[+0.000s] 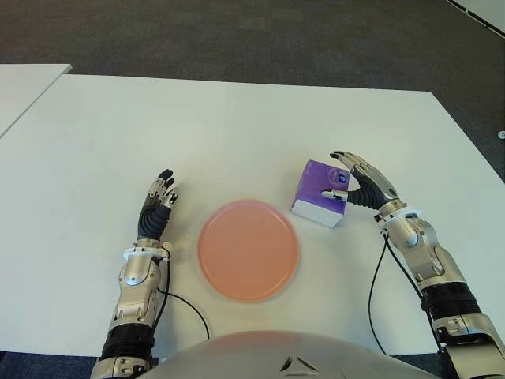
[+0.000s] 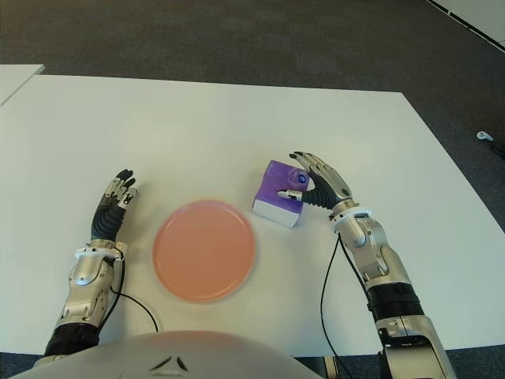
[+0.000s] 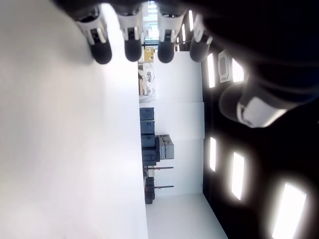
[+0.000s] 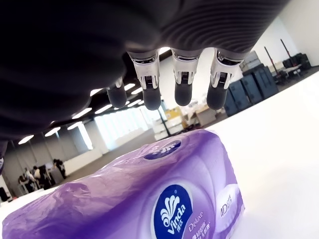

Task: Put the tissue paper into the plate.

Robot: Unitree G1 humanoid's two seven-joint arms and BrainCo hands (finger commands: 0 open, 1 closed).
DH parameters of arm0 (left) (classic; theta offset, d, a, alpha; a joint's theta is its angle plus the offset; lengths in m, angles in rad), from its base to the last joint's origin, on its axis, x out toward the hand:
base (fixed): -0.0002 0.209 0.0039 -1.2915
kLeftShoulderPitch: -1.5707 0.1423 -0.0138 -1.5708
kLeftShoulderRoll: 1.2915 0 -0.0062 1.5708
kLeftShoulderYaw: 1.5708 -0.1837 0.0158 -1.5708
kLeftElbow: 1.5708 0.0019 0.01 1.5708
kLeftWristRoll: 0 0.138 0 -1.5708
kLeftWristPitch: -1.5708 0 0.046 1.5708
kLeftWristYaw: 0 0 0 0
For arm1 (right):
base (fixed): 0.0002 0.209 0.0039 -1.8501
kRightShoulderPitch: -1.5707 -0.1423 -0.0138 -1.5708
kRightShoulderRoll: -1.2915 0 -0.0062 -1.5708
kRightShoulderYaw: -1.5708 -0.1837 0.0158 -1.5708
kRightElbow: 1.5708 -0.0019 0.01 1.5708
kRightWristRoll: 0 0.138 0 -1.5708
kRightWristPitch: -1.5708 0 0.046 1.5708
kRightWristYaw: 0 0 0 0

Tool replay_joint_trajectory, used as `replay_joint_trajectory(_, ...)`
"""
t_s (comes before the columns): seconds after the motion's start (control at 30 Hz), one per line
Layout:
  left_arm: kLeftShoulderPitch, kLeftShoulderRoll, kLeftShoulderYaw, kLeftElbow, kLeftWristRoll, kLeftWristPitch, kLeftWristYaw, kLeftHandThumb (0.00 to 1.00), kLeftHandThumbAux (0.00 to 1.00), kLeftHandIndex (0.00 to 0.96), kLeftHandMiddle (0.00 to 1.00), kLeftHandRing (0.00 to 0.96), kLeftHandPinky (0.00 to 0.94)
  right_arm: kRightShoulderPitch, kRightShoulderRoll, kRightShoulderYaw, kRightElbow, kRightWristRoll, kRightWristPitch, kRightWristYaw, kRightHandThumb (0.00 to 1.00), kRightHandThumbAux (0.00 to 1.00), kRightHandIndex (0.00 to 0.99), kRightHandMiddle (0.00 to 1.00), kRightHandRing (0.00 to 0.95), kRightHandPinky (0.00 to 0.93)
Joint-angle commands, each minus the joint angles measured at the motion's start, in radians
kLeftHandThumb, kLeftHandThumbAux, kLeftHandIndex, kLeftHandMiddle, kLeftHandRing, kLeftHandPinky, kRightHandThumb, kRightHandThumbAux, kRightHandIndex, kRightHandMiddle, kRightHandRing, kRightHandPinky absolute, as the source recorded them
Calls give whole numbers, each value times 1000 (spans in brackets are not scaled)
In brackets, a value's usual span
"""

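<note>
While the right hand [image 1: 353, 183] hovers at the far right edge of the soft purple plastic-wrapped tissue pack [image 1: 319, 194], fingers spread and holding nothing, the pack sits on the white table [image 1: 237, 126] just beside the round orange plate [image 1: 248, 249], not in it. Over in the right eye view, nothing lies between pack and plate, a clean run; the left hand [image 2: 113, 207] shows left of the plate, idle. Left wrist view: its fingers are extended, nothing in them. Right wrist view: fingertips [image 4: 183, 94] hang above the crinkly wrapper, apart from it. The risk, I reckon: that slick film lets the pack slip, or a glancing touch shoves it away instead of gripping.
</note>
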Motion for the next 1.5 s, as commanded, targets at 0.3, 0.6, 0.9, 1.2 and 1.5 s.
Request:
replay_joint_trajectory(0.3,28,-11,-8,33,5,30,4,0,452,0,0,0,0,6,-11,-2,6,7,-13,1,303,329,0,0,0,0)
replay_joint_trajectory(0.6,29,-10,-10,32,6,27,1,0,455,0,0,0,0,8,-13,-2,5,9,-13,2,303,329,0,0,0,0)
replay_joint_trajectory(0.9,27,-10,-11,34,7,25,1,0,448,0,0,0,0,6,-14,-3,8,10,-15,2,303,329,0,0,0,0)
replay_joint_trajectory(1.2,25,-9,-11,38,9,18,1,0,445,0,0,0,0,4,-13,-3,11,9,-17,2,303,329,0,0,0,0)
replay_joint_trajectory(1.5,23,-9,-12,42,7,15,-1,0,442,0,0,0,0,2,-13,-3,14,9,-17,2,303,329,0,0,0,0)
